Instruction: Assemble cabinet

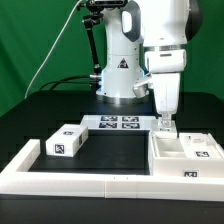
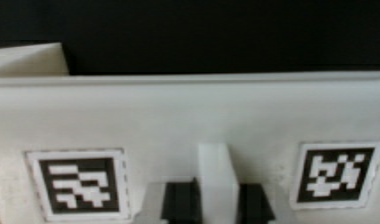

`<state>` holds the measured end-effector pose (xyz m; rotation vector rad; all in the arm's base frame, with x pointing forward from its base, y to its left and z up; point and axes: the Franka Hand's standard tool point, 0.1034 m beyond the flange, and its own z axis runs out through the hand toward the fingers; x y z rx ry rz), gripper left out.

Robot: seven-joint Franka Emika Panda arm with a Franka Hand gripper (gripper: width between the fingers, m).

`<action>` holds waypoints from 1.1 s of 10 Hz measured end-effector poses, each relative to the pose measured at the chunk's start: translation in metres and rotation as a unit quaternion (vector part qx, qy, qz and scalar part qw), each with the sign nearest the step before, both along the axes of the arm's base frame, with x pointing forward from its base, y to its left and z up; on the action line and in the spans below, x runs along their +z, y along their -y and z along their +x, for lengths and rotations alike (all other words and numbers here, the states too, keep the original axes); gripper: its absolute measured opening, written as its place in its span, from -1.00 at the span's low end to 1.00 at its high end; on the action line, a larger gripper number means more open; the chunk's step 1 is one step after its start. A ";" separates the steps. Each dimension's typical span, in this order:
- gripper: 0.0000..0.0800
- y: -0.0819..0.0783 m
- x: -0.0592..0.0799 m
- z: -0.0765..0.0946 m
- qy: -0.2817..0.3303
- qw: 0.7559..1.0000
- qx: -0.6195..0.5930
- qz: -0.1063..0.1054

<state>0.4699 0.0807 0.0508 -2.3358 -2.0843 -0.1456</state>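
Where the border frame (image 1: 100,183) bounds the near edge, the cabinet (image 1: 178,150) lies behind it at the exterior view's right, its wall straddled by the gripper (image 1: 165,127); the jaws are closed on it. A centred, level hold is advised.

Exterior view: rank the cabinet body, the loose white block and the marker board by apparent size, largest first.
1. cabinet body
2-3. loose white block and marker board: about alike; the board lies flat and farther back, so unranked.
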 end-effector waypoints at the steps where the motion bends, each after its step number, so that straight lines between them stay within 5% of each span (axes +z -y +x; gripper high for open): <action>1: -0.82 -0.002 0.000 0.007 0.004 1.000 0.001 0.002; 7: -0.82 0.000 0.001 0.011 0.006 1.000 0.006 0.002; 11: -0.82 0.003 0.003 0.032 0.003 1.000 0.011 -0.001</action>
